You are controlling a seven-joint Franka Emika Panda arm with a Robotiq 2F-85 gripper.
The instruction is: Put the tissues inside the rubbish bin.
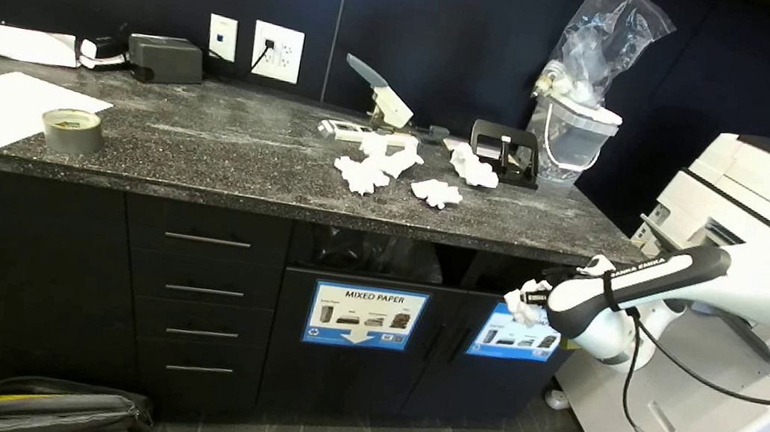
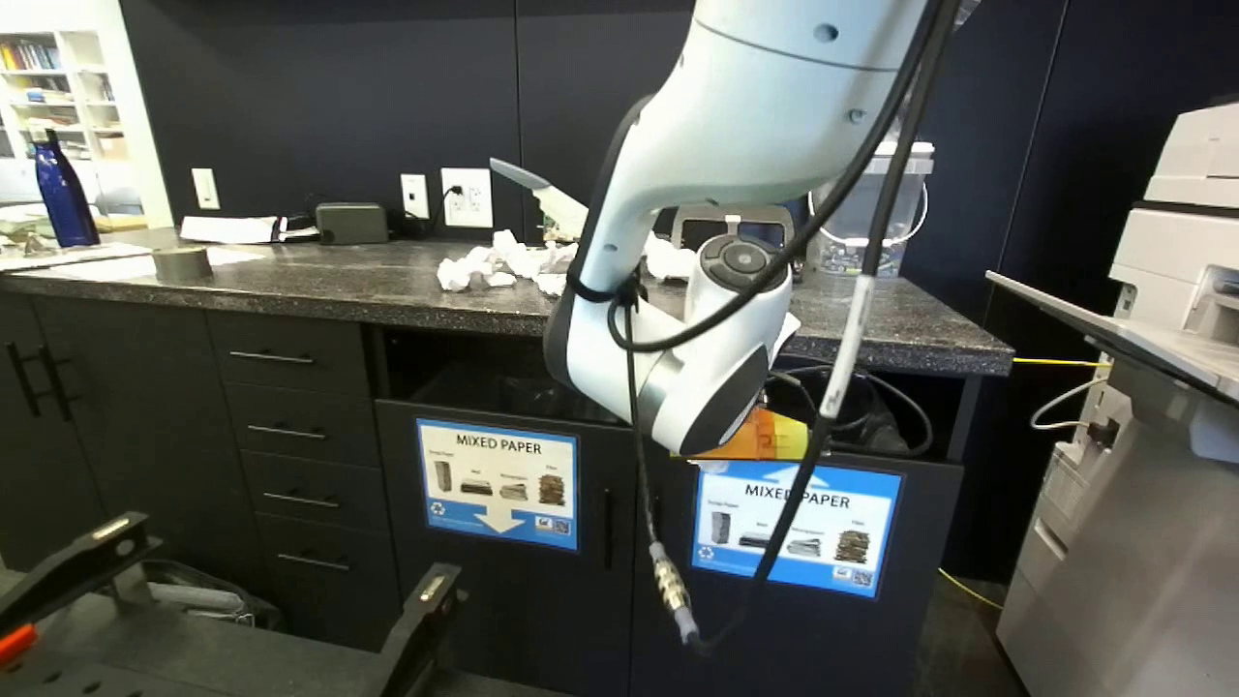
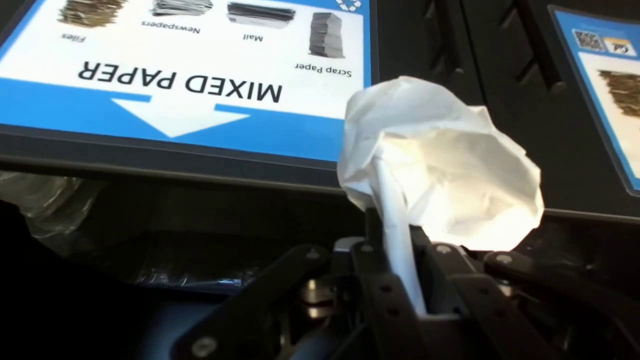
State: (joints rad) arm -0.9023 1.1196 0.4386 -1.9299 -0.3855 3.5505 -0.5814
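One crumpled white tissue (image 3: 440, 170) is pinched in my gripper (image 3: 397, 227), its narrow fold running down between the two fingers. In an exterior view the held tissue (image 1: 523, 303) is in front of the right-hand cabinet door, below the counter edge. Several more tissues (image 1: 364, 175) lie crumpled on the dark counter, showing in both exterior views. The rubbish bin appears to be the under-counter compartment behind the "MIXED PAPER" door (image 1: 349, 365), with a dark plastic liner (image 1: 379, 254) in its slot. Clear plastic (image 3: 47, 205) shows at left in the wrist view. The arm mostly hides the gripper in an exterior view.
The counter edge (image 1: 229, 198) overhangs the slots. On top stand a hole punch (image 1: 527, 142), a stapler (image 1: 391, 108), a clear bucket (image 1: 567, 140) and a tape roll (image 1: 73, 131). A printer (image 1: 697, 410) stands right of the cabinets. A cable (image 2: 852, 339) hangs along the arm.
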